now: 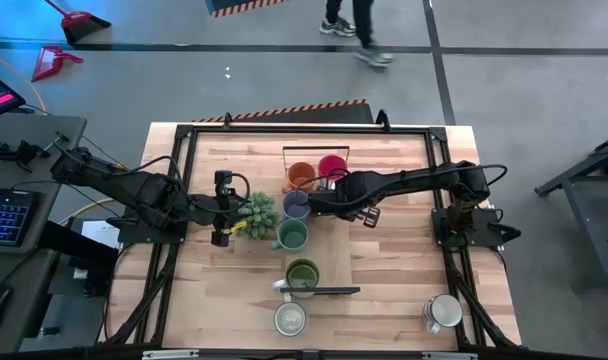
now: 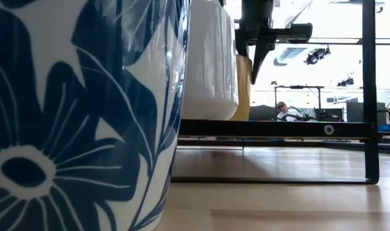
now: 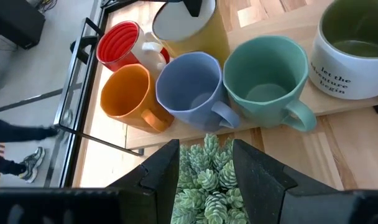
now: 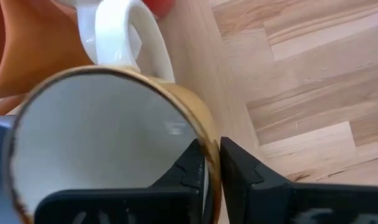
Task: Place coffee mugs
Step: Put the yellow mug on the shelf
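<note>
Rim of the yellow mug point(image 4: 114, 118) sits pinched between my right gripper point(image 4: 212, 163) jaws, one finger inside; left gripper point(image 3: 204, 165) gapes over the plant point(image 3: 207, 186).

From overhead we look straight down on the pale wooden table point(image 1: 384, 250). Our low camera sits against a blue-flowered white ceramic mug point(image 2: 79, 109). Both wrist cameras closely share the mustard-yellow, white-lined ceramic mug point(image 3: 189, 28).

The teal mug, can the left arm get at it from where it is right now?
Probably not directly. The left gripper sits open over the spiky plant, which stands between it and the teal mug; it would likely have to move past the plant first.
</note>
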You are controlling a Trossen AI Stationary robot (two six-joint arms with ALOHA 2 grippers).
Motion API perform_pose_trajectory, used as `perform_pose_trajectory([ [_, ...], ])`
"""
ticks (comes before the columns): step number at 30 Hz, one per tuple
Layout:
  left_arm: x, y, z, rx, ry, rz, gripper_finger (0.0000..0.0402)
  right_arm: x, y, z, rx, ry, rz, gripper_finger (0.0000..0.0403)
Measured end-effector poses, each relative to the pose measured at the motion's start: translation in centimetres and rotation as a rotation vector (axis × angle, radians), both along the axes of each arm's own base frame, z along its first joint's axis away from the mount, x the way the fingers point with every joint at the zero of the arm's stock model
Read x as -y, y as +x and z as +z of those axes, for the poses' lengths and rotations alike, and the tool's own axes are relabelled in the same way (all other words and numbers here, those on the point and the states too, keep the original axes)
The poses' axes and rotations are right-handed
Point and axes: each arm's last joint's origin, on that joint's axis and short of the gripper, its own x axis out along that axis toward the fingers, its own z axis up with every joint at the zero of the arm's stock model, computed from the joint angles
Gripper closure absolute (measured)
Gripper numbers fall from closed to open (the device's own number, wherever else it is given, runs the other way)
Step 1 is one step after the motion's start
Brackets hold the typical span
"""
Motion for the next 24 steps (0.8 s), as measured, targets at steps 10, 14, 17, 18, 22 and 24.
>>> perform_pose_trajectory([
  [10, 0.0, 0.0, 0.0, 0.0, 0.0, 0.0, 0.0263, 0.0, 0.08, 0.02, 0.003, -0.005, 0.023, 0.0348],
  [14, 0.0, 0.0, 0.0, 0.0, 0.0, 0.0, 0.0263, -0.01, 0.09, 0.02, 0.001, -0.007, 0.041, 0.033],
  [17, 0.0, 0.0, 0.0, 0.0, 0.0, 0.0, 0.0263, -0.01, 0.1, 0.02, -0.001, -0.009, 0.055, 0.0316],
  [18, 0.0, 0.0, 0.0, 0.0, 0.0, 0.0, 0.0263, 0.0, 0.11, 0.02, 0.0, -0.009, 0.056, 0.0311],
  [22, 0.01, 0.0, 0.0, 0.0, 0.0, 0.0, 0.0263, 0.0, 0.12, 0.07, 0.004, -0.008, 0.059, 0.0295],
  [24, 0.0, 0.0, 0.0, 0.0, 0.0, 0.0, 0.0263, 0.0, 0.04, 0.22, 0.005, -0.009, 0.074, 0.0289],
])
